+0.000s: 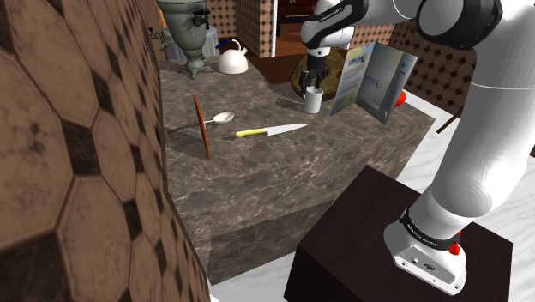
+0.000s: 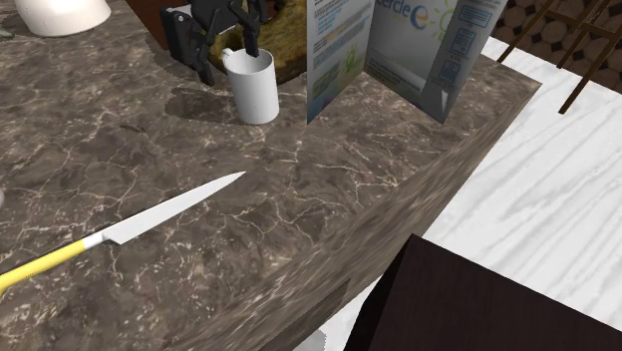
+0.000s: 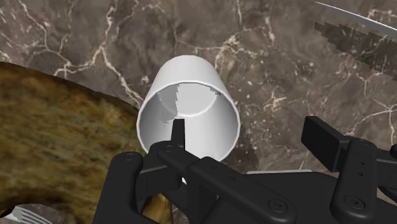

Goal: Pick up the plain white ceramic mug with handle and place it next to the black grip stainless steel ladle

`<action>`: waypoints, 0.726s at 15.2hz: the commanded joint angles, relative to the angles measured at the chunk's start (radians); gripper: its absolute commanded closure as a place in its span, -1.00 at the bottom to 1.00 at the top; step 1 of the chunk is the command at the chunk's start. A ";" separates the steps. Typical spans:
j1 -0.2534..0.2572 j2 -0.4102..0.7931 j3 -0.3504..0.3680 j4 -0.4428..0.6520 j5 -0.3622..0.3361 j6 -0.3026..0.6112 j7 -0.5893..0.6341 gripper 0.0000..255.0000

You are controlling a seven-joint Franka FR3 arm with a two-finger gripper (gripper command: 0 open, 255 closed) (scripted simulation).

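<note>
The white mug (image 1: 314,102) (image 2: 251,88) (image 3: 191,108) stands upright near the far right of the marble counter (image 1: 283,172); a small handle shows on it. My gripper (image 1: 314,85) (image 2: 225,48) (image 3: 251,135) hangs right over it, open. One finger (image 3: 178,132) dips inside the rim, while the other finger (image 3: 323,136) stays well outside the wall, and neither presses the mug. The ladle (image 1: 219,118), with a shiny bowl and dark handle, lies further towards the shoulder view's left, by the wall.
A yellow-handled knife (image 1: 270,130) (image 2: 150,224) lies between mug and ladle. A folded brochure (image 1: 373,79) (image 2: 399,50) stands just beside the mug. A brown mottled dish (image 3: 63,146) sits behind it. A thin brown board (image 1: 201,126) stands upright by the ladle. A white kettle (image 1: 232,58) is at the back.
</note>
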 commanded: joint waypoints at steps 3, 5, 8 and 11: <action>-0.005 0.032 0.002 -0.006 0.010 0.040 -0.008 -1.00; -0.006 0.045 0.003 -0.016 0.014 0.063 -0.011 -1.00; -0.007 0.056 0.005 -0.023 0.017 0.080 -0.013 -1.00; -0.007 0.056 0.005 -0.023 0.017 0.080 -0.013 -1.00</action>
